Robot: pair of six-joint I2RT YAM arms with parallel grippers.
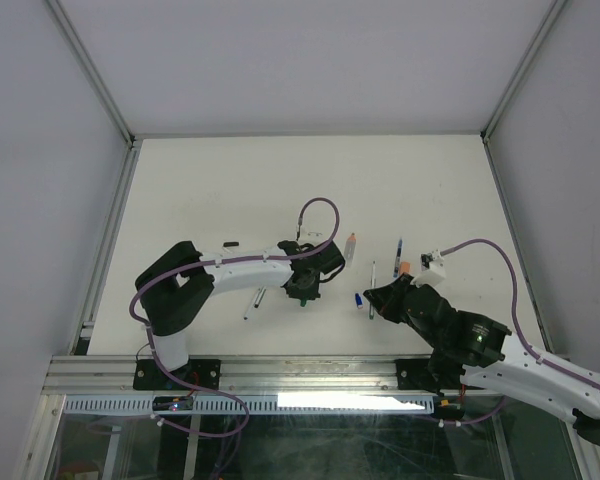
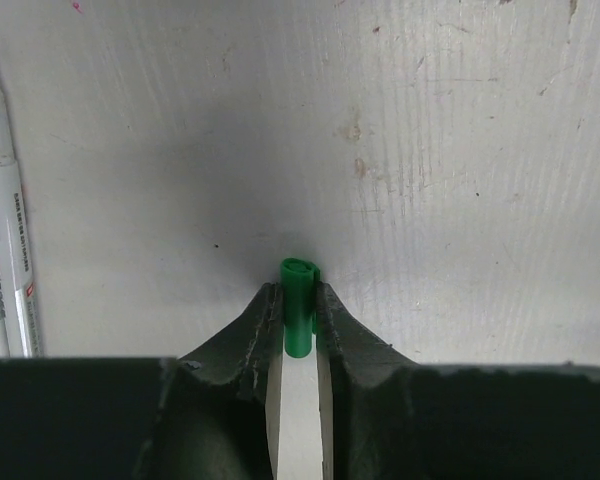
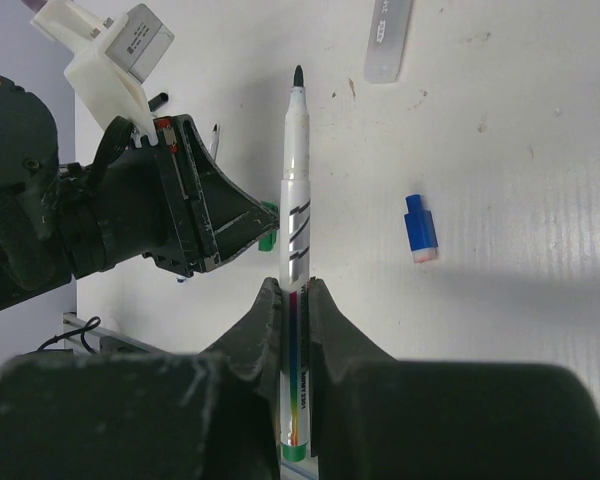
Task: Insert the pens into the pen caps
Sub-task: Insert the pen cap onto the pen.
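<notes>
While the left gripper is pinched narrow on a green cap, its two fingers press the cap's sides and the cap stands out past the fingertips with its open mouth facing away from the wrist, above the white table. Across from it, the right gripper is clamped on a white pen, whose barrel runs up between the fingers and well beyond them. The pen's dark tip is bare and its green end sits back in the grip. From the right wrist camera the left gripper's fingers and the green cap show just left of this pen's barrel, close to it, though I cannot tell whether they touch. A blue cap lies on its side on the table to the right of the held pen, apart from it. From overhead both arms reach toward the middle of the table, their grippers near each other. An orange cap lies just beyond the right gripper, and a black cap lies beside the left arm's forearm. Two loose pens lie on the table at the left edge of the left wrist view.
</notes>
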